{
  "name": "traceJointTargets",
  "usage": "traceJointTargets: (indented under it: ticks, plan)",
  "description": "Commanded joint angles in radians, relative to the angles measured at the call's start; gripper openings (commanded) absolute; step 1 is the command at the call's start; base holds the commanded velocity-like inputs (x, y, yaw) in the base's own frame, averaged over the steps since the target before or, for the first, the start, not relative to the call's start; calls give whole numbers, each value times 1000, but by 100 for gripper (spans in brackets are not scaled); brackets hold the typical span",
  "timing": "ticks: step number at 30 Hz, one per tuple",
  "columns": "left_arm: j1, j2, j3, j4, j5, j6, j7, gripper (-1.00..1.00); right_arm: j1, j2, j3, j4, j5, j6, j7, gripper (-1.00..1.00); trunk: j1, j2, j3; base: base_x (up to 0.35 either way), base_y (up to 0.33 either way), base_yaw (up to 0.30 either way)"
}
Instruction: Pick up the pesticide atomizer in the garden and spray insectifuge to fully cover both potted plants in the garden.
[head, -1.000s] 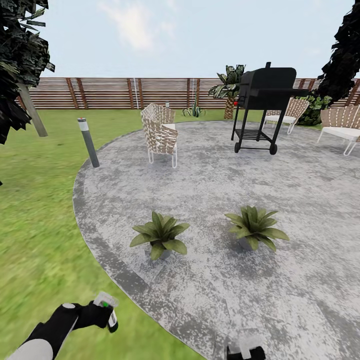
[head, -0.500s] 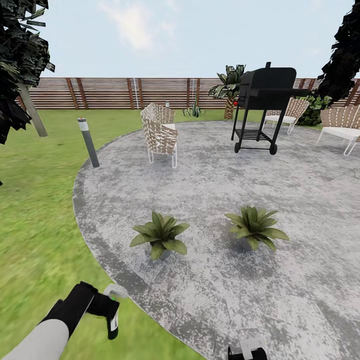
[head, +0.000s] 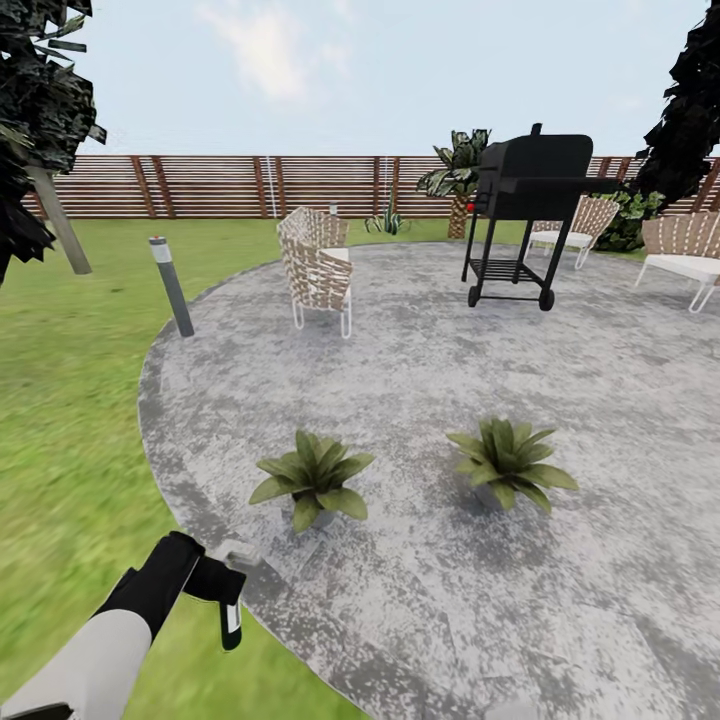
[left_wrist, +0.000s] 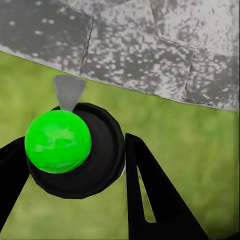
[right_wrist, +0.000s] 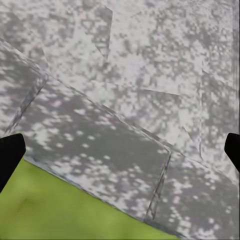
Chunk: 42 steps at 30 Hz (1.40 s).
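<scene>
Grey patio (head: 420, 380) paving sits nearer; left gripper (head: 222, 588), lifted since a second ago, clamps the pesticide atomizer (head: 230, 622) just short of the nearer potted plant (head: 310, 480); second potted plant (head: 505, 462) beyond; right gripper's fingertips (right_wrist: 10, 155) spread wide, empty; spraying looks imminent

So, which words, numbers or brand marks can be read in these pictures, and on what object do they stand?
None can be read.
The pesticide atomizer in the left end effector carries a white label, but its print is too small and blurred.
The grill shows no marking.
</scene>
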Motion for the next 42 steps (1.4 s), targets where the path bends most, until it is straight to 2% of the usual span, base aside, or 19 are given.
traceJointTargets:
  ticks: [1, 14, 22, 29, 31, 33, 36, 42]
  plan:
    - [-1, -2, 5, -2, -11, 3, -9, -100, -1, 0, 3, 1, 11, 1, -10, 100, 0, 0, -1, 224, -190, 0]
    - [0, -5, 6, -3, -12, 5, -8, -100, -1, 0, 3, 1, 11, 1, -10, 100, 0, 0, -1, 192, -220, 0]
    - [5, 3, 1, -1, -16, 16, -8, -100, -1, 0, 3, 1, 11, 2, -10, 100, 0, 0, -1, 66, 0, 0]
    - [8, 0, 1, -2, -16, 16, -8, -100, -1, 3, 5, -2, 12, -4, -10, 100, 0, 0, -1, 8, 0, 0]
    - [7, -3, 2, -2, -16, 16, -8, -100, -1, 4, 5, -88, 11, -14, -10, 100, 0, 0, -1, 219, -126, 0]
    - [7, -3, 1, -2, -16, 16, -8, -100, -1, 2, 4, -122, 11, -42, -10, 100, 0, 0, -1, 195, -117, 0]
    - [10, -1, -3, -2, -16, 16, -8, -100, -1, -6, 2, -117, 10, -102, -11, 100, 0, 0, -1, 45, -26, 0]
    - [11, -2, -2, -2, -17, 16, -8, -100, -1, -7, 3, -87, 12, -111, -10, 100, 0, 0, -1, 81, -81, 0]
